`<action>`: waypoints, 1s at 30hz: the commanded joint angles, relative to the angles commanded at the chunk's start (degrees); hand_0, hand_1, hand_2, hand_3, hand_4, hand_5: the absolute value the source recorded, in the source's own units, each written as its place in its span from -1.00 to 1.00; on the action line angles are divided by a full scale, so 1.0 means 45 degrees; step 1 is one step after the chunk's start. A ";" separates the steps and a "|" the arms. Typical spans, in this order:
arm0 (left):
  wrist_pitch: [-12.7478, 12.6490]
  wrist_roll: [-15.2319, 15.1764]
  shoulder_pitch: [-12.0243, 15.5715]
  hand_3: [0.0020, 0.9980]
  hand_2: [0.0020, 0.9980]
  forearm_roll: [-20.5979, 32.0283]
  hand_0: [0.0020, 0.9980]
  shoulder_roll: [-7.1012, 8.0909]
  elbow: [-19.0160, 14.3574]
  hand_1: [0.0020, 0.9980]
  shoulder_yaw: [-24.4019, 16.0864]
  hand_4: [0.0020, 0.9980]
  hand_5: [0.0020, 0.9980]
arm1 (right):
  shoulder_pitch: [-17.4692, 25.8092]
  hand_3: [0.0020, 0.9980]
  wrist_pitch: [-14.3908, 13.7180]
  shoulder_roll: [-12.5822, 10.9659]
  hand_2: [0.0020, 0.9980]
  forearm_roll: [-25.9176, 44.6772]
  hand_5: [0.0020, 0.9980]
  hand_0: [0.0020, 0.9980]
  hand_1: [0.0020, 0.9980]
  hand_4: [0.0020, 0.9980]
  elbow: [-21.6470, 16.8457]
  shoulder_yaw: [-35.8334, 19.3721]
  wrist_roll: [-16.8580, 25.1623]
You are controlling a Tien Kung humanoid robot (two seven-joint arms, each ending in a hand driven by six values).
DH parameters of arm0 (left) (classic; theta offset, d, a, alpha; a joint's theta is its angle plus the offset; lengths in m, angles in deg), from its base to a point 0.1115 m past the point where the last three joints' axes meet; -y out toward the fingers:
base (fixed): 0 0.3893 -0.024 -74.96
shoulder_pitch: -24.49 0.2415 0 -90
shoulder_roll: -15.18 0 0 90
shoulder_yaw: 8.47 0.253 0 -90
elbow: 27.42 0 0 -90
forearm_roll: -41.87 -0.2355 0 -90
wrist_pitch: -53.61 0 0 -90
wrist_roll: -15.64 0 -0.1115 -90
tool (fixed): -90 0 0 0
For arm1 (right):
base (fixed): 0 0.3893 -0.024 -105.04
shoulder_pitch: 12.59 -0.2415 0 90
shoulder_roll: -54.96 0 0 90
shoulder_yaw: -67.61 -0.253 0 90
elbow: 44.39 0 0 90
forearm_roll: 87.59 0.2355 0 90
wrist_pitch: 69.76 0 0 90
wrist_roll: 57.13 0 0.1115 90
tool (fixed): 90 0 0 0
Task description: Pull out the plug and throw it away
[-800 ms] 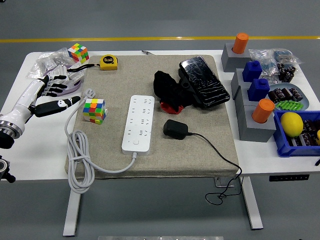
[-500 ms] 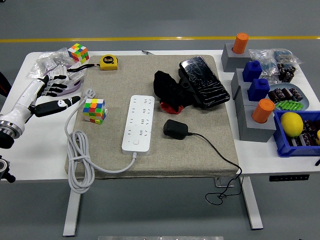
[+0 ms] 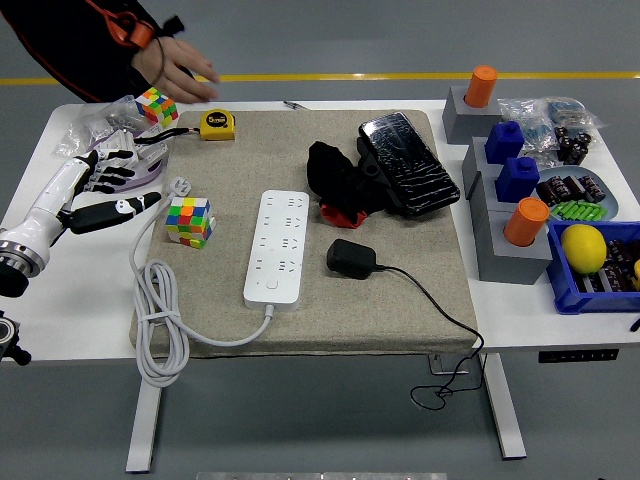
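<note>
A white power strip [image 3: 277, 246] lies on the beige mat [image 3: 400, 310], its white cable [image 3: 158, 320] coiled off the mat's left edge. A black plug adapter [image 3: 351, 258] lies on the mat just right of the strip, out of the sockets, its thin black cord [image 3: 440, 310] running off the front right. My left hand [image 3: 105, 190] is held open above the table at the far left, well away from the plug. A person's hand [image 3: 178, 70] reaches in from the top left, above a Rubik's cube [image 3: 157, 104].
A second cube [image 3: 188, 220] stands left of the strip. A yellow tape measure [image 3: 216, 124], black cloth [image 3: 340, 178] and a black wrapped pack [image 3: 407, 163] lie at the mat's back. Grey blocks with orange and blue pegs [image 3: 505, 200] and a blue bin [image 3: 590, 262] stand right.
A person's arm and hand have come in at the top left, over the far cube. My left hand and the plug have not moved.
</note>
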 joint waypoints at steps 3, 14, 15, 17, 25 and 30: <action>0.0001 0.0001 0.0005 0.63 0.45 -0.0002 0.30 0.0001 0.0002 0.42 -0.0003 0.92 -0.11 | -0.0003 0.41 0.0001 -0.0002 0.42 0.0013 0.03 0.32 0.40 1.00 -0.0002 0.0030 0.0004; 0.0002 -0.0002 -0.0060 0.62 0.45 0.0007 0.30 0.0064 0.0009 0.42 0.0047 0.92 -0.11 | -0.0057 0.41 -0.0001 -0.0041 0.42 0.0047 0.03 0.32 0.40 1.00 0.0006 0.0112 -0.0010; 0.0005 0.0001 -0.0061 0.62 0.45 0.0006 0.30 0.0067 0.0012 0.42 0.0054 0.92 -0.11 | -0.0061 0.41 -0.0004 -0.0046 0.42 0.0059 0.03 0.32 0.40 1.00 0.0000 0.0128 -0.0008; 0.0006 0.0000 -0.0049 0.62 0.45 0.0005 0.30 0.0068 0.0015 0.42 0.0065 0.92 -0.11 | -0.0063 0.41 -0.0009 -0.0050 0.42 0.0073 0.03 0.32 0.40 1.00 -0.0004 0.0156 -0.0008; 0.0004 -0.0002 -0.0013 0.62 0.45 0.0003 0.30 0.0074 0.0022 0.42 0.0082 0.92 -0.11 | -0.0017 0.41 -0.0009 -0.0050 0.42 0.0087 0.03 0.32 0.40 1.00 0.0004 0.0212 -0.0011; 0.0007 -0.0006 -0.0018 0.62 0.45 0.0010 0.30 0.0066 0.0021 0.42 0.0088 0.92 -0.11 | -0.0016 0.41 -0.0013 -0.0048 0.42 0.0082 0.03 0.32 0.40 1.00 0.0005 0.0192 -0.0011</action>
